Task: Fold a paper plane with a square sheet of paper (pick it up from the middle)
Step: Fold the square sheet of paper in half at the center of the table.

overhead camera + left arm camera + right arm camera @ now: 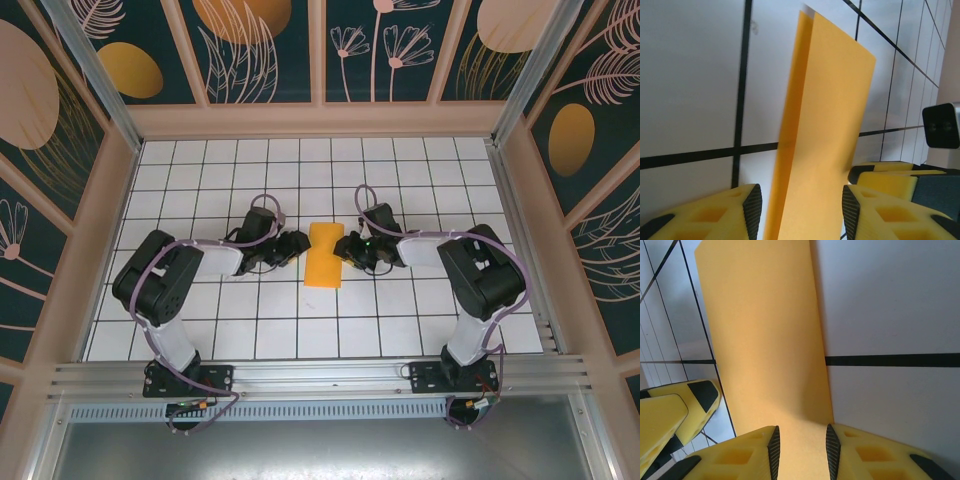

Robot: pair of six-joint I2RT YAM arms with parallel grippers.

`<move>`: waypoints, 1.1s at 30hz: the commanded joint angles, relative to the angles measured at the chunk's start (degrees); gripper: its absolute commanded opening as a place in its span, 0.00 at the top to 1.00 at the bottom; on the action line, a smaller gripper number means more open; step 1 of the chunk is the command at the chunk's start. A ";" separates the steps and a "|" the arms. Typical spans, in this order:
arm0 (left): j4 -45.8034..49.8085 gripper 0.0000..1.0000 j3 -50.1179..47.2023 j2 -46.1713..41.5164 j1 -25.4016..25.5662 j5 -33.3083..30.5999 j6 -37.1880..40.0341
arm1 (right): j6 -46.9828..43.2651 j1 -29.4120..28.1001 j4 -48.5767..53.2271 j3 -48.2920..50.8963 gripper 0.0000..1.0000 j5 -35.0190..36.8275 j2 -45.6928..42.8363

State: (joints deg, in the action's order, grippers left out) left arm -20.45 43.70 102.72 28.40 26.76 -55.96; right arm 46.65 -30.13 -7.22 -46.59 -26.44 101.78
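The square sheet of paper (pixel 324 255) lies on the white grid table, folded into an orange-yellow strip about one tile wide and two long. My left gripper (pixel 297 247) sits low at its left edge and my right gripper (pixel 345 248) at its right edge. In the left wrist view the paper (pixel 825 125) runs between the wide-apart jaws of the left gripper (pixel 801 200), with a second layer showing along one edge. In the right wrist view the paper (pixel 765 340) passes under the right gripper (pixel 801 445), whose jaws stand narrowly apart over it.
The table (pixel 200 180) is boxed in by patterned wall panels (pixel 90 130) at the left, back and right. A metal rail (pixel 320 375) runs along the near edge by the arm bases. The other arm's yellow fingers (pixel 890 175) (pixel 675 410) show close beside the paper.
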 commanded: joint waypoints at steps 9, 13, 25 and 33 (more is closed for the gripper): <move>-1.80 0.56 3.49 4.65 0.07 4.24 0.99 | -0.60 -0.10 4.29 2.05 0.67 0.33 1.84; -1.86 0.57 3.65 5.45 0.31 4.83 1.15 | -0.54 -0.10 4.45 1.86 0.67 0.39 2.03; -4.75 0.67 2.73 3.29 0.78 7.11 0.63 | -0.69 -0.10 4.96 1.19 0.67 0.20 2.39; -13.04 0.65 -0.31 2.58 0.78 11.81 -3.13 | 0.10 -0.19 2.91 1.64 0.66 -0.37 1.74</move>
State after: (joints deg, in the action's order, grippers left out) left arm -28.01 44.75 106.65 28.95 35.22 -57.12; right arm 46.65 -29.98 -7.53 -46.44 -26.83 101.80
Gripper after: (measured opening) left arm 0.343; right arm 0.337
